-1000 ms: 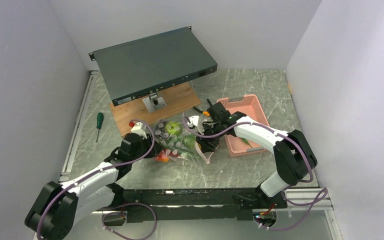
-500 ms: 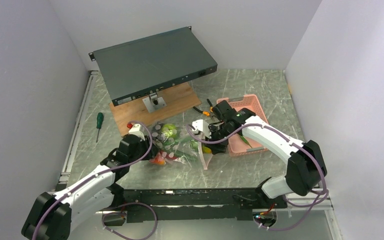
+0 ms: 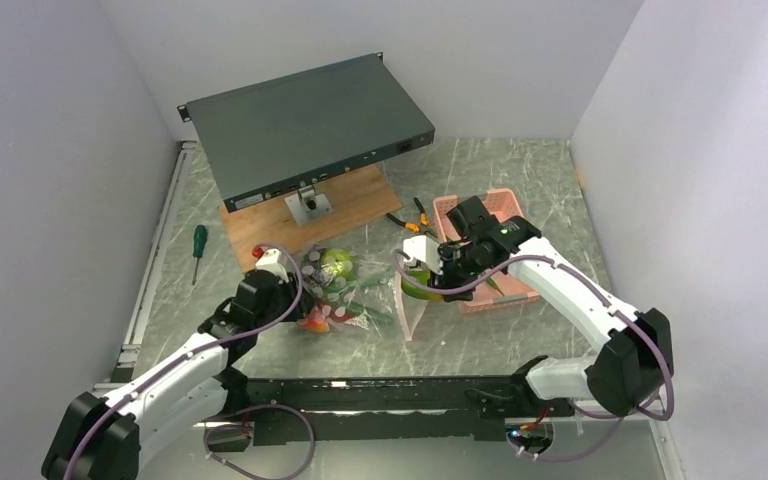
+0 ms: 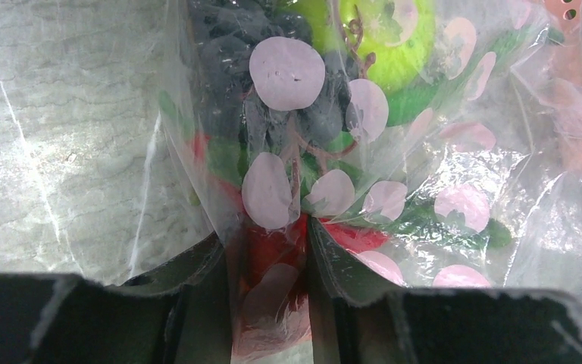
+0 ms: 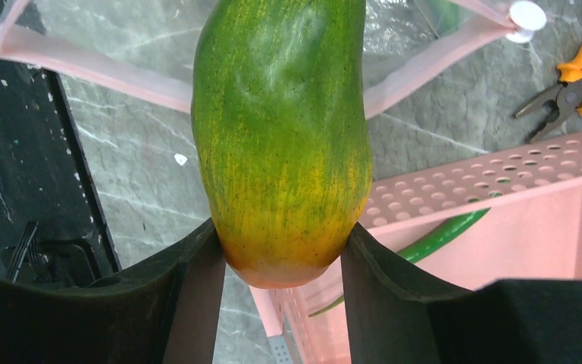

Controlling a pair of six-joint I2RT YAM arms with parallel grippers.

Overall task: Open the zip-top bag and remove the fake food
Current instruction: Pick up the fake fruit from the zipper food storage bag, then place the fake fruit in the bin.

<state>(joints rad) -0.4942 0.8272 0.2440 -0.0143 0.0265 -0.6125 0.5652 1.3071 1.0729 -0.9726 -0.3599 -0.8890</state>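
Observation:
The zip-top bag point(image 3: 360, 298), clear with pinkish dots, lies in the middle of the table, its pink-edged mouth point(image 5: 91, 76) open toward the right. My left gripper point(image 4: 269, 250) is shut on its near-left end, pinching the plastic over a red piece point(image 4: 276, 243). Dark grapes point(image 4: 227, 68) and a green apple point(image 4: 383, 38) show through the bag. My right gripper point(image 5: 280, 258) is shut on the orange-green mango point(image 5: 280, 136). It holds the fruit in the air outside the bag's mouth, just left of the pink basket point(image 5: 500, 189).
A long green pod point(image 5: 439, 235) lies inside the basket point(image 3: 520, 225). Orange-handled pliers point(image 3: 410, 218) lie behind the bag. A grey rack unit point(image 3: 300, 125) rests on a wooden board point(image 3: 360, 195) at the back. A green screwdriver point(image 3: 198, 250) is at the left.
My right gripper has drawn the mango out of the bag's mouth and carried it right toward the basket. The left gripper keeps its hold, and the bag has sagged flatter.

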